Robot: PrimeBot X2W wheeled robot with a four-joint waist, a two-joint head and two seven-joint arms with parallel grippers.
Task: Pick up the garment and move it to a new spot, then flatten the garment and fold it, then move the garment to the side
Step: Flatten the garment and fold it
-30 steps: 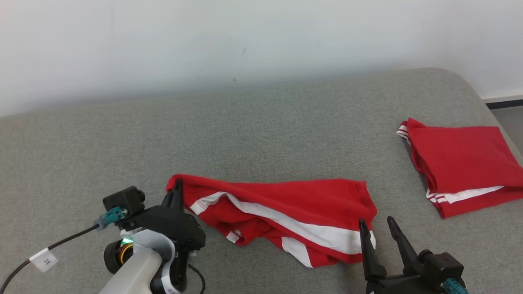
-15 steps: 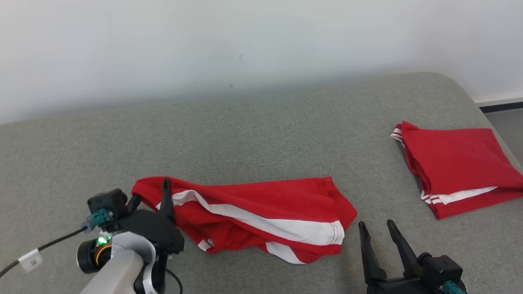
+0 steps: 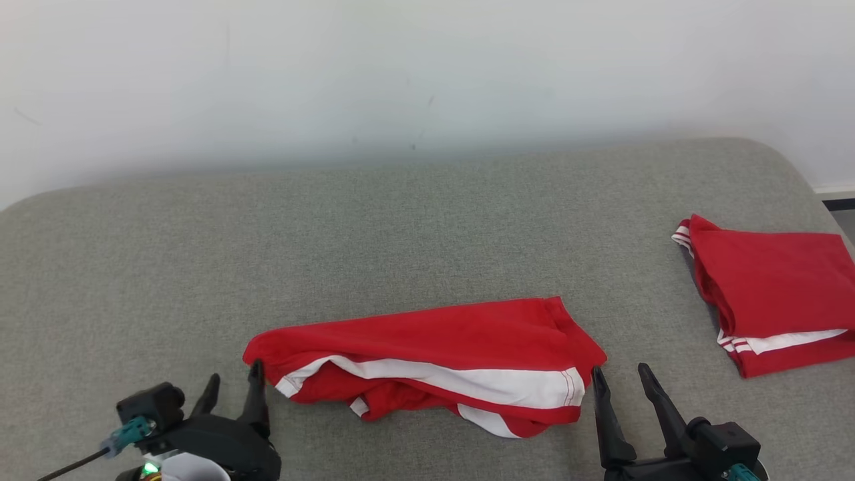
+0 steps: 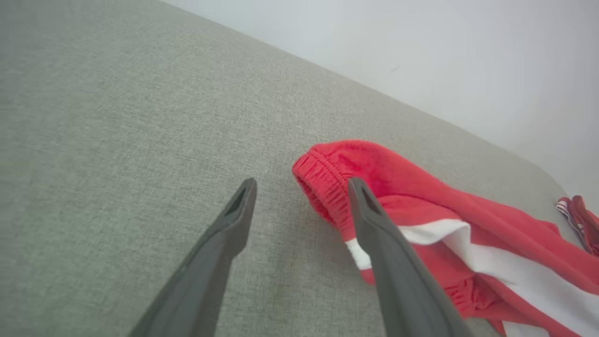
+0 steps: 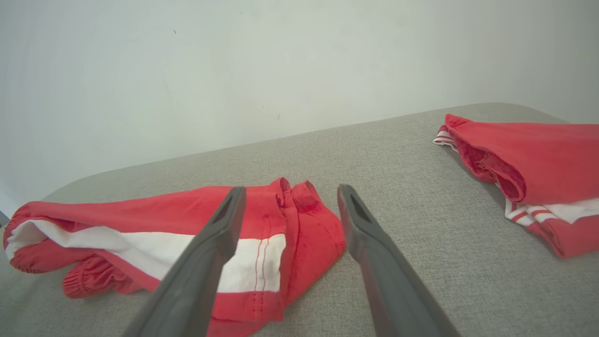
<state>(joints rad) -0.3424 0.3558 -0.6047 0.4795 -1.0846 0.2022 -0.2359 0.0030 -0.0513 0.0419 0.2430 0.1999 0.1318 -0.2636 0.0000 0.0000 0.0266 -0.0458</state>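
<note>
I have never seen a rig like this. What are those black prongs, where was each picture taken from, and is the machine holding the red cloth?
This is a wheeled robot with two arms. The black prongs are the fingers of its grippers, which serve as its hands. The wide picture comes from a camera on its head, looking down. There the left gripper is at the lower left and the right gripper at the lower right. The other two pictures come from a camera on each wrist, looking along that hand's own fingers. On the grey padded surface a red garment with a white stripe lies rumpled between the grippers. Further right lies a second garment, red too and neatly folded. Both grippers are open and hold nothing.
</note>
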